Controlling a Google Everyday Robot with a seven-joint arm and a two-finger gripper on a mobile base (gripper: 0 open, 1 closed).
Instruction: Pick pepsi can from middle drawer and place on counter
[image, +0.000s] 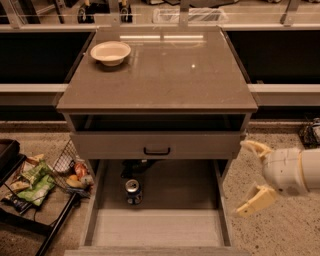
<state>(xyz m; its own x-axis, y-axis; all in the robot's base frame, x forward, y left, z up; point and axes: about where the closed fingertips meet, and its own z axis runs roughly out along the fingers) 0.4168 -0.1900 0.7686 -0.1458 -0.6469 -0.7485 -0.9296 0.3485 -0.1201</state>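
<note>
Gripper (253, 175) spread wide and empty, right of the open middle drawer (165, 227), well apart from the upright pepsi can (133, 192) on its far-left floor; I judge the can light, stiff, slippery, best clasped mid-body.

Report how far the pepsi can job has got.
Done: the middle drawer stands pulled out, with the pepsi can upright on its floor. In hand: the gripper hangs open and empty to the right of the drawer, apart from the can. Left: reach in, grasp the can, lift it and set it on the counter, which holds a bowl at its back left.
</note>
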